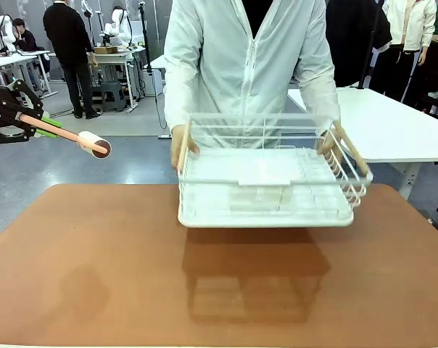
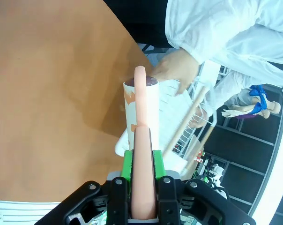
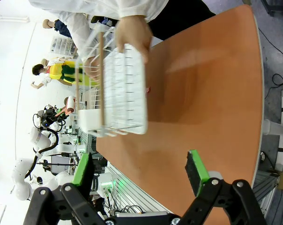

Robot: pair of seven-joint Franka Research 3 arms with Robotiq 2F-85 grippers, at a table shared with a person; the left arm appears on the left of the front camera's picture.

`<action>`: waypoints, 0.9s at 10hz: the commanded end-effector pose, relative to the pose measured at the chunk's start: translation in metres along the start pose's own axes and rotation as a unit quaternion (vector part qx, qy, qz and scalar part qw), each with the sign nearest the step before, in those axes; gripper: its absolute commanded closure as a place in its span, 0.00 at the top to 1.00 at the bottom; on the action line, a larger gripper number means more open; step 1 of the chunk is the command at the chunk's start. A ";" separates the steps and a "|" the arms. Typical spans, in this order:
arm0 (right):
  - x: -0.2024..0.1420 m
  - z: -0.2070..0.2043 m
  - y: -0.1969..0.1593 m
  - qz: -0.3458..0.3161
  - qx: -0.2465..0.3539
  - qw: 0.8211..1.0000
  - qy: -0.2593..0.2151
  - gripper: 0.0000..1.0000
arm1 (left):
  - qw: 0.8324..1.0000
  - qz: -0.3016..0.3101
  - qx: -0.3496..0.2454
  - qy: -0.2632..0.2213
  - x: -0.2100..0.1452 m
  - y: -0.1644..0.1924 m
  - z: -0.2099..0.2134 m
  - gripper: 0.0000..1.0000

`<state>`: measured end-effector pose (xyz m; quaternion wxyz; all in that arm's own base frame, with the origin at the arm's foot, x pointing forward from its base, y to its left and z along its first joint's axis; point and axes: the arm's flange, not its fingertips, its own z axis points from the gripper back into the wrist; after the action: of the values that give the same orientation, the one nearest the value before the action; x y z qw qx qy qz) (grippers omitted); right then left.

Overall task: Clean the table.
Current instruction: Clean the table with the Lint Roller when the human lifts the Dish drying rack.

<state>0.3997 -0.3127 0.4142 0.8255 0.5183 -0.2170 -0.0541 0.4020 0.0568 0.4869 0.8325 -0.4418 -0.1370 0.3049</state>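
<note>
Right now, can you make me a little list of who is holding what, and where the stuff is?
left end effector: shut on the pink handle of a lint roller
lint roller: up in the air at the robot's left, not touching the table
right end effector: open, holding nothing
rack: white wire, lifted above the table, its shadow on the top below
person's hands: one on each side of the rack
table: reddish-brown top
</note>
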 end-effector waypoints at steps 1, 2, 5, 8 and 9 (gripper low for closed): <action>0.000 0.001 0.003 -0.002 -0.004 1.000 0.002 1.00 | 1.000 0.000 0.000 -0.002 0.001 0.000 0.001 0.00; 0.000 0.001 0.003 -0.002 -0.004 1.000 0.002 1.00 | 1.000 0.000 0.000 -0.002 0.001 0.000 0.001 0.00; 0.000 0.001 0.003 -0.002 -0.004 1.000 0.002 1.00 | 1.000 0.000 0.000 -0.002 0.001 0.000 0.001 0.00; 0.000 0.001 0.003 -0.002 -0.004 1.000 0.002 1.00 | 1.000 0.000 0.000 -0.002 0.001 0.000 0.001 0.00; 0.000 0.001 0.003 -0.002 -0.004 1.000 0.002 1.00 | 1.000 0.000 0.000 -0.002 0.001 0.000 0.001 0.00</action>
<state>0.3998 -0.3127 0.4142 0.8255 0.5183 -0.2169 -0.0541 0.4020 0.0568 0.4869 0.8325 -0.4418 -0.1370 0.3049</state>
